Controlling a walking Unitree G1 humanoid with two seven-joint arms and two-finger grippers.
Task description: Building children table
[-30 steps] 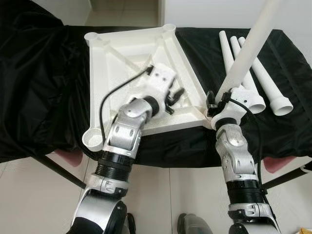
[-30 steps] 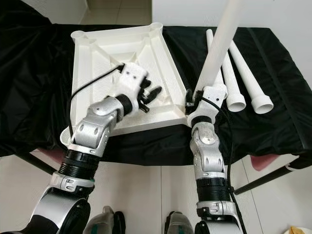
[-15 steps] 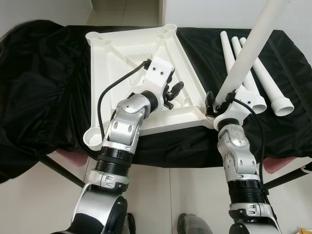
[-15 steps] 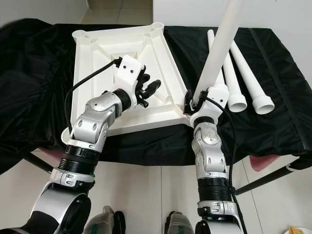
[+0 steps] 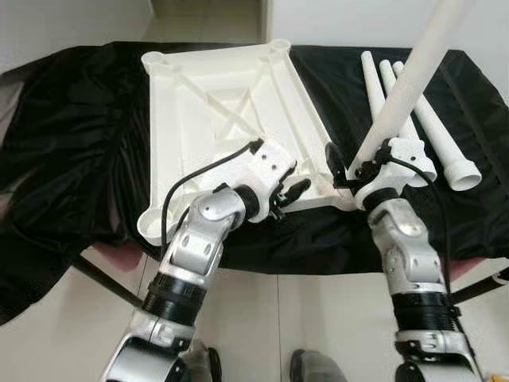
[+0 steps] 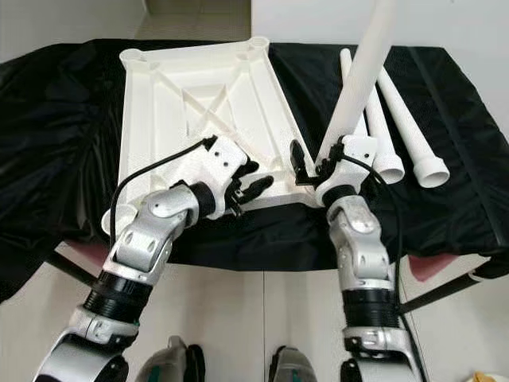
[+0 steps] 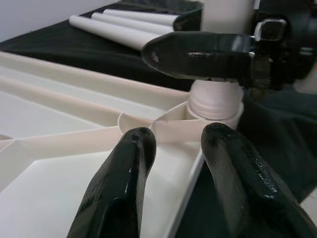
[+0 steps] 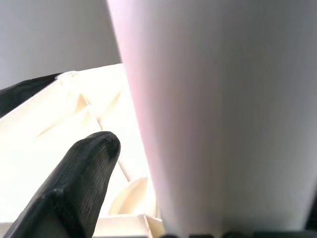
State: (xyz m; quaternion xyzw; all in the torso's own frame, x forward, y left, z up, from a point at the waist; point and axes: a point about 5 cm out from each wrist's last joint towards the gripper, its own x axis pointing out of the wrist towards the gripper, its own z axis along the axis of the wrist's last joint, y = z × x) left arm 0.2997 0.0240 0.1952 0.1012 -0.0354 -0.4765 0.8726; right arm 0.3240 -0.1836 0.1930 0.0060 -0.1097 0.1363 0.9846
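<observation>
A white children's tabletop (image 5: 223, 103) lies upside down on a black-draped table. A white table leg (image 5: 406, 87) stands tilted in the tabletop's near right corner socket (image 7: 215, 99). My right gripper (image 5: 354, 165) is open around the leg's lower end; in the right wrist view one finger (image 8: 74, 183) rests beside the leg (image 8: 223, 114). My left gripper (image 6: 258, 187) is open at the tabletop's near rim, just left of that socket. Its two fingers (image 7: 124, 198) straddle the rim. Three spare legs (image 5: 433, 127) lie on the cloth at the right.
The black cloth (image 5: 71, 159) hangs over the table's front edge. Dark frame bars (image 5: 99, 278) slant beneath it on both sides, over a pale tiled floor (image 5: 278, 318). Something pink (image 6: 429, 267) peeks out under the cloth at the right.
My left gripper has drawn back from the middle of the tabletop to its near rim by the right corner. The right gripper has opened around the leg.
</observation>
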